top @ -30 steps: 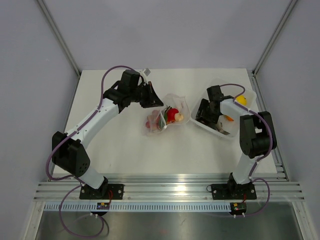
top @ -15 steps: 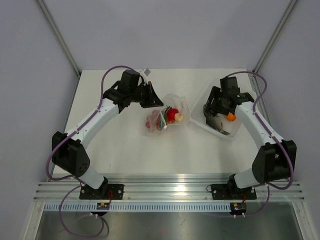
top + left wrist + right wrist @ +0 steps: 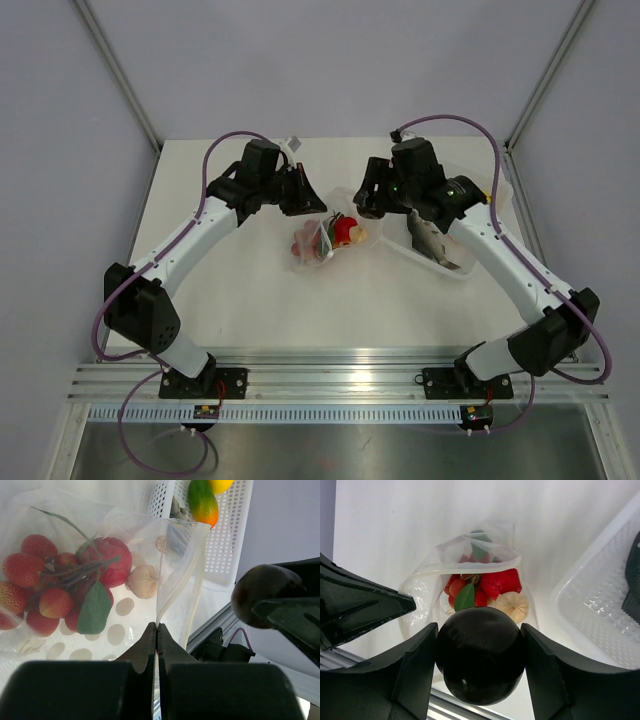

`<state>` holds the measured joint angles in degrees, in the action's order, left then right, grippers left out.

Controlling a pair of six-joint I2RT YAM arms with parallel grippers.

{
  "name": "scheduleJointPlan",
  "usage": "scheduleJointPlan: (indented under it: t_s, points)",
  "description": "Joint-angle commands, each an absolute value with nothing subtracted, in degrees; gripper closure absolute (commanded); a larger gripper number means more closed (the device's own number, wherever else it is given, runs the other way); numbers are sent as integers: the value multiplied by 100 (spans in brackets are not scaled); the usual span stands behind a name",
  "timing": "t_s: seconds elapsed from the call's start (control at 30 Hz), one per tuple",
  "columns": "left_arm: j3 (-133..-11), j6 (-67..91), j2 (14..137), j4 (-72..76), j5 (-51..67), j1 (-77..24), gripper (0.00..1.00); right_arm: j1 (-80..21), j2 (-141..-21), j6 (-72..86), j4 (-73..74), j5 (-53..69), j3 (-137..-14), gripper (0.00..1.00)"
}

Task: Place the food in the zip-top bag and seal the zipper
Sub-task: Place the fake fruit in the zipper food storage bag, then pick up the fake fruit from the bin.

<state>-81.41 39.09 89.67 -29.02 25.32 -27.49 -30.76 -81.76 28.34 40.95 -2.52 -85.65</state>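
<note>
The clear dotted zip-top bag (image 3: 328, 238) lies mid-table with its mouth open, holding red berries, a red fruit (image 3: 501, 583), a green leaf and a pale garlic-like piece (image 3: 512, 605). My left gripper (image 3: 308, 203) is shut on the bag's mouth edge (image 3: 158, 611), holding it up. The zipper (image 3: 465, 568) is a pale strip along the open mouth. My right gripper (image 3: 368, 199) is shut on a dark purple round fruit (image 3: 480, 655) and holds it just above and right of the bag's mouth; the fruit also shows in the left wrist view (image 3: 264, 594).
A rigid clear tub (image 3: 470, 262) stands right of the bag, with a grey fish-like toy (image 3: 426, 238) and a yellow piece (image 3: 486, 197) in it. The left wrist view shows a green-orange mango (image 3: 202, 502) in the tub. Metal rails run along the near edge.
My right gripper has lifted out of the tub and swung left to the bag's mouth, carrying the dark round fruit. The left gripper and the bag have stayed put.
</note>
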Motion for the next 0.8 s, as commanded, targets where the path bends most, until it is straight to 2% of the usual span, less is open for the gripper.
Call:
scheduleJointPlan:
  t_s: [0.0, 0.07, 0.1, 0.13, 0.2, 0.23, 0.33, 0.4, 0.57, 0.6, 0.7, 0.77]
  points:
    - [-8279, 3937, 8666, -2733, 2531, -2769, 100, -3330, -8621, 2962, 4061, -413, -8850, 55]
    - [-8288, 3946, 8666, -2733, 2522, -2769, 100, -3480, -8814, 2953, 3999, -282, -8964, 47]
    - [-8288, 3955, 8666, -2733, 2522, -2769, 100, -3515, -9050, 2918, 4043, -194, -9061, 37]
    - [-8297, 3955, 8666, -2725, 2549, -2769, 100, -3568, -9183, 2796, 4269, -141, -9192, 17]
    - [-8279, 3990, 8666, -2707, 2523, -2769, 100, -3674, -9438, 2681, 4490, -237, -9509, 5]
    - [-8271, 3999, 8649, -2672, 2514, -2769, 100, -3674, -9431, 2637, 4561, -316, -9545, 4]
    - [-8235, 4008, 8640, -2646, 2487, -2769, 100, -3648, -9124, 2567, 4535, -912, -9405, 3]
    - [-8227, 4008, 8640, -2628, 2505, -2769, 100, -3421, -8870, 2532, 4561, -1186, -9317, 6]
    - [-8200, 4008, 8648, -2593, 2531, -2769, 100, -2357, -8429, 2566, 4500, -985, -8738, 21]
    - [-8191, 3999, 8631, -2584, 2540, -2769, 100, -2147, -8324, 2566, 4483, -1028, -8632, 27]
    - [-8200, 3982, 8631, -2593, 2558, -2769, 100, -1373, -8314, 2575, 4447, -1256, -8236, 35]
    - [-8200, 3964, 8622, -2602, 2566, -2769, 100, -687, -8446, 2558, 4360, -1423, -7885, 36]
